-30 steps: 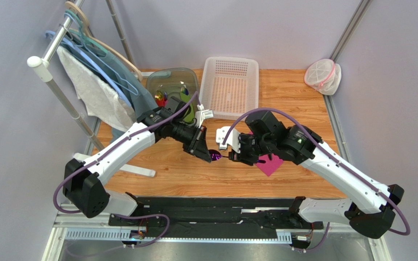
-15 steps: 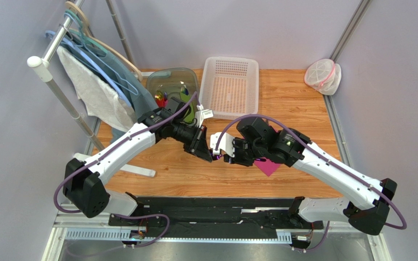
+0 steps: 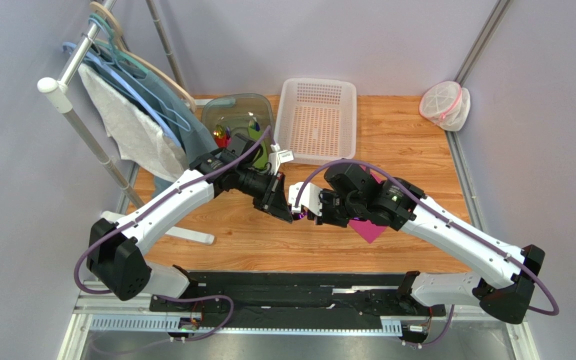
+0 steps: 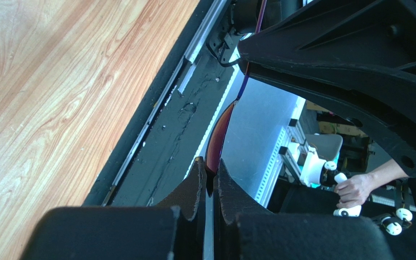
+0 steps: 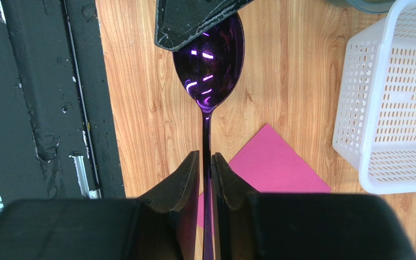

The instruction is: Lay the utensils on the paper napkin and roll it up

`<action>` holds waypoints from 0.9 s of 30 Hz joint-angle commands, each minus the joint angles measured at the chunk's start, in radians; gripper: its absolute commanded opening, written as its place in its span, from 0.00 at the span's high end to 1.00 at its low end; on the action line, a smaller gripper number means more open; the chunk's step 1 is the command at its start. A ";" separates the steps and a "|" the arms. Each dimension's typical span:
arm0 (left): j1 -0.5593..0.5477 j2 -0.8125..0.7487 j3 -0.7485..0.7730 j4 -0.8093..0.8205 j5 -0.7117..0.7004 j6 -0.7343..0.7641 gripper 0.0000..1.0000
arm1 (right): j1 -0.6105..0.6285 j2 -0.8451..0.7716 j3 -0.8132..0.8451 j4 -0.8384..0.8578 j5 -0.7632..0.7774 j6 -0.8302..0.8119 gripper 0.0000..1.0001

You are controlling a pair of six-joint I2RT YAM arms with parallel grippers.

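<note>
Jaws of the left gripper [image 4: 209,168] are pinched shut on the rim of the bowl of the dark purple metal spoon [image 5: 210,59]. In the left wrist view the bowl shows edge-on as a thin curved sliver rising from between the two black fingertips at lower centre. Jaws of the right gripper [image 5: 206,157] stand narrow. Its fingertips lie close to both sides of the slim spoon handle at lower centre of the right wrist view, with a small gap still visible.

Only the left gripper holds the spoon; the right is still closing. The bowl is at top centre of the right wrist view, partly covered by a left finger. The handle runs straight down into the right fingers.

In the top view the two grippers meet at centre frame above the wooden table [image 3: 411,142].

The magenta-pink square paper napkin [image 5: 272,162] lies flat on the table, right of the handle and just below the spoon bowl. In the top view it is partly hidden beneath the right arm.

The white perforated plastic basket [image 5: 394,97] sits at the right edge of the right wrist view, apart from the napkin.
</note>
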State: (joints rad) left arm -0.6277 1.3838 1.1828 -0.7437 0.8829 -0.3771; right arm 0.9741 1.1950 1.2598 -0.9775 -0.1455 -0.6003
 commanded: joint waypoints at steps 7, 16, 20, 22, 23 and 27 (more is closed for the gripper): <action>0.009 -0.028 0.014 0.067 0.042 -0.034 0.62 | 0.005 -0.034 -0.034 0.056 0.052 0.003 1.00; 0.201 -0.138 0.130 0.131 -0.196 0.001 0.01 | -0.309 -0.084 -0.122 0.075 0.023 0.413 1.00; 0.209 -0.288 0.103 0.272 -0.396 0.030 0.01 | -0.579 -0.042 -0.132 0.099 0.020 0.643 1.00; 0.209 -0.334 0.072 0.325 -0.485 0.050 0.01 | -0.690 -0.012 -0.141 0.126 0.017 0.782 1.00; 0.209 -0.369 0.066 0.364 -0.502 0.076 0.01 | -0.712 0.006 -0.148 0.143 0.032 0.836 1.00; 0.209 -0.379 0.060 0.348 -0.590 0.081 0.01 | -0.742 0.101 -0.154 0.259 0.046 0.915 1.00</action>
State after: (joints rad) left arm -0.4175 0.9997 1.2541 -0.4515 0.4427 -0.3344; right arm 0.2363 1.2266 1.1145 -0.8669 -0.1009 0.1249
